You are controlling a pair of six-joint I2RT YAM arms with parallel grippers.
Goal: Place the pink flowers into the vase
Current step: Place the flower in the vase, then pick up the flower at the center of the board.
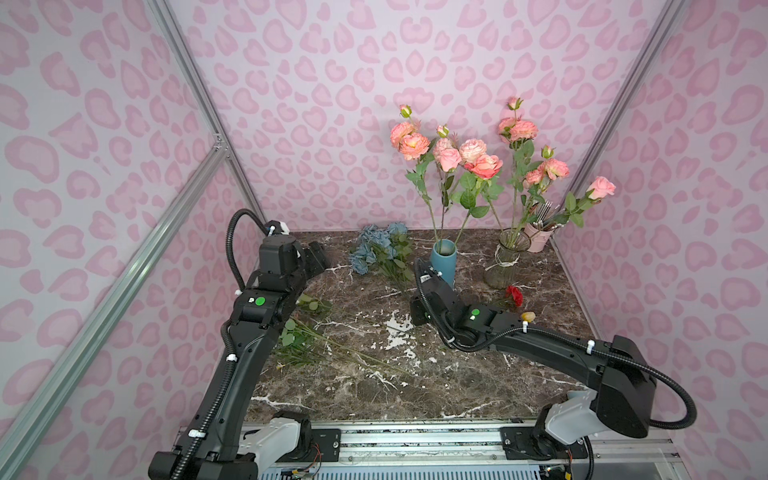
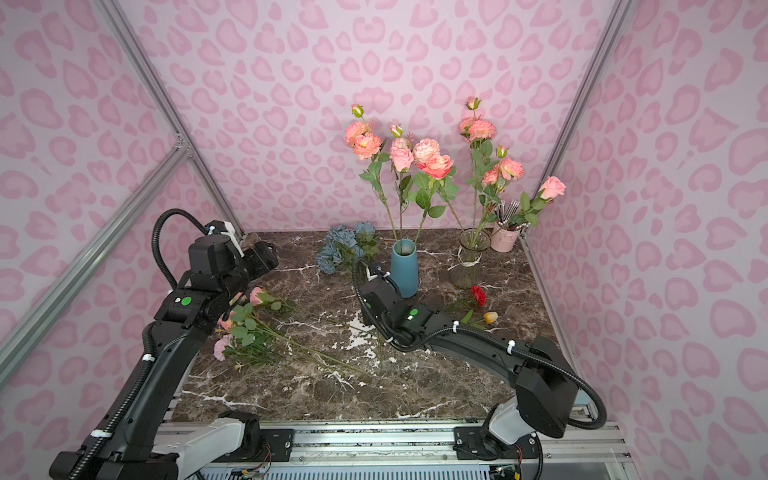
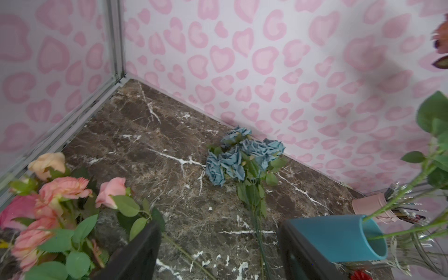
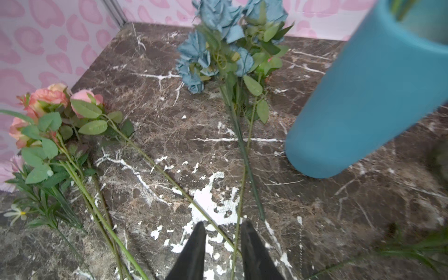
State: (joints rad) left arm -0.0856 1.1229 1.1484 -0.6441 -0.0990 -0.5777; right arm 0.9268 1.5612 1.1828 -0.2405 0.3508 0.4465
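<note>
Brown marble tabletop (image 1: 457,374) is enclosed by pink-spotted walls (image 1: 332,83). Pink flowers (image 2: 245,328), salmon roses and ruffled blooms on long leafy green stems, are laid at the left. More are stood in the blue vase (image 1: 444,262) and glass vase (image 1: 505,266) at the far side. The left tool (image 3: 218,242) is spread wide and empty. The right tool (image 4: 223,230) is narrowly parted, unclamped, over a thin green stem (image 4: 238,218).

The right claw (image 4: 223,226), tips slightly apart, hovers over thin green stems (image 4: 245,167) near the blue vase (image 4: 363,109).
</note>
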